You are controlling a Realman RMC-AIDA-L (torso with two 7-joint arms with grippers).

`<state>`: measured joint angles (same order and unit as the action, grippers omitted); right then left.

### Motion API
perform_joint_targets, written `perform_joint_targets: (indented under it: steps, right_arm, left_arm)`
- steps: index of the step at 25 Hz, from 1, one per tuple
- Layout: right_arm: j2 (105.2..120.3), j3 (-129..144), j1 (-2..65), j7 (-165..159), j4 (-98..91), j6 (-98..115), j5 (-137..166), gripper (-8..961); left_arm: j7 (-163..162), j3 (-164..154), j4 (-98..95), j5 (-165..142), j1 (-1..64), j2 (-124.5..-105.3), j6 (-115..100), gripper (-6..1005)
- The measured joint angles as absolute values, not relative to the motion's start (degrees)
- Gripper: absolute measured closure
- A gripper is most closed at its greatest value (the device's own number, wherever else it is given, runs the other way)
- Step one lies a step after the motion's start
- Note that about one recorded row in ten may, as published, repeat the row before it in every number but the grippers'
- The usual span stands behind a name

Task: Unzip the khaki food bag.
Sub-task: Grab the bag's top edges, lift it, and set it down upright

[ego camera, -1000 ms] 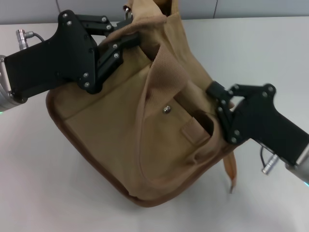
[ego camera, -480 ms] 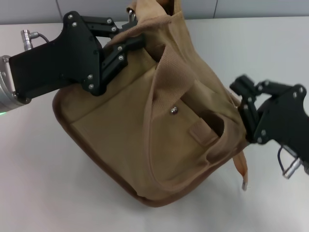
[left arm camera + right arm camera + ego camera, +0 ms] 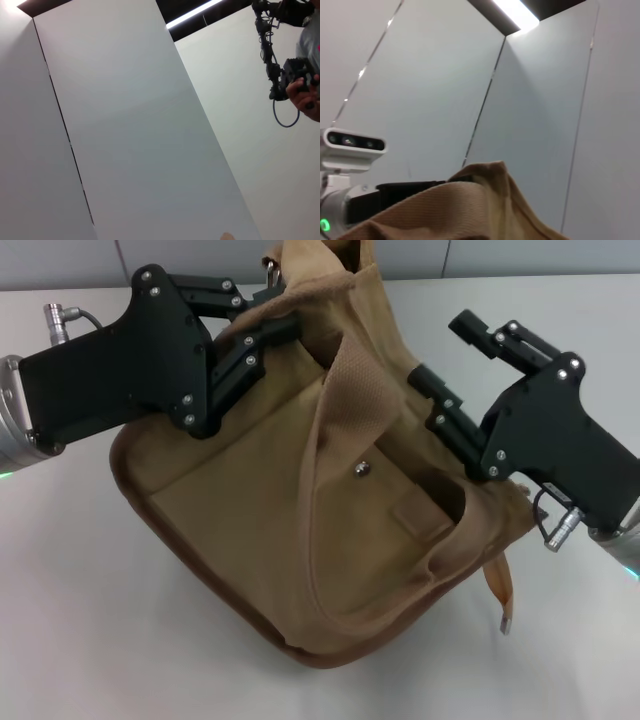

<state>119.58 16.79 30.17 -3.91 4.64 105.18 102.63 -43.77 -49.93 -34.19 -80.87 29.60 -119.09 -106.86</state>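
Observation:
The khaki food bag (image 3: 250,530) stands tilted on the white table, front pocket and metal snap (image 3: 362,469) facing me. One wide strap handle (image 3: 350,390) loops over its front. My left gripper (image 3: 270,310) is shut on the bag's top edge at the upper left, holding it up. On the bag's right side my right gripper (image 3: 435,348) stands open, its lower finger (image 3: 445,415) against the fabric. The top zipper is hidden behind the raised edge. In the right wrist view the bag's tan fabric (image 3: 465,205) fills the bottom.
The white table (image 3: 90,620) lies around the bag, with a grey wall panel (image 3: 500,255) behind it. An orange strap end (image 3: 498,590) hangs from the bag's lower right. The left wrist view shows only wall panels (image 3: 130,125) and a person's hand holding a device (image 3: 300,85).
My right gripper let go of the bag's lower right side, drew away, then rose and came in against the bag's upper right. The bag settled slightly to the right; the left gripper keeps its hold.

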Motion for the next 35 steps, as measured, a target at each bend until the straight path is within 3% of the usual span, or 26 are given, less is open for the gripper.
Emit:
perform_joint_targets:
  steps: [6,21,26,35]
  right_arm:
    - [119.59,17.2,31.0,-4.1,4.6,102.6,104.8,434]
    - [119.68,16.7,34.4,-5.4,6.1,96.6,104.8,440]
    - [119.71,16.7,35.7,-6.4,6.6,95.3,104.8,472]
    - [119.72,16.5,36.3,-6.5,7.1,94.6,104.4,777]
  left_arm:
    - [-43.8,-50.1,-34.2,-80.9,29.7,-119.09,-106.9,908]
    - [-43.8,-50.6,-34.2,-80.8,29.8,-119.09,-106.9,908]
    - [-43.8,-50.7,-34.2,-80.8,29.8,-119.09,-107.1,909]
    - [-43.8,-50.8,-34.2,-80.8,29.9,-119.09,-107.2,909]
